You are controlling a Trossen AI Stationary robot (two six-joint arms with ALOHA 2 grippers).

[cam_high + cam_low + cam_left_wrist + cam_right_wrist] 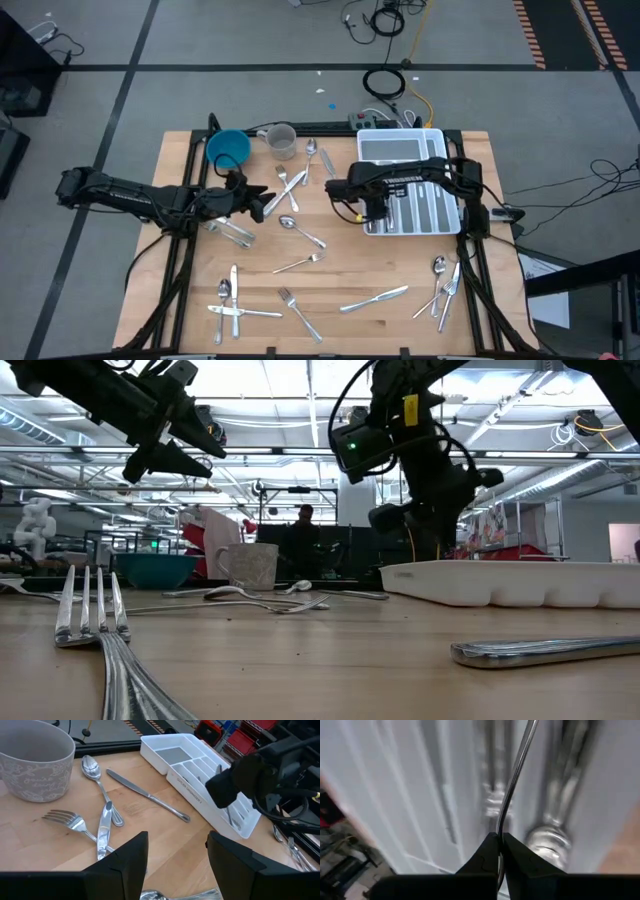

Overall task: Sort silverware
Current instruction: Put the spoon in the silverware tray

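Observation:
The silverware lies scattered on the wooden table: forks and a knife (288, 186) by my left gripper, a spoon (290, 222), a fork (300, 264), a knife (375, 298) and clusters near the front edge (230, 300) (445, 284). More pieces lie in the white tray (410, 148). My left gripper (177, 862) hovers open above the table left of centre (250, 196), over a fork (70, 821), a knife (104, 827) and a spoon (92, 767). My right gripper (500, 840) is over the tray's left end (375, 212), shut on a slim silver piece. My right gripper pinches the thin shaft (506, 815) of a silverware piece between its two fingertips, coming from above and pointing down into the tray. The shaft runs on away from the fingers over the tray's compartments; in the left wrist view the piece (226, 800) slants down into the tray.
A blue bowl (228, 148) and a grey patterned cup (282, 140) stand at the far left of the table. Silverware (236, 231) lies below my left gripper. Bare wood shows in the middle of the table (350, 255). A person stands in the room behind (305, 530).

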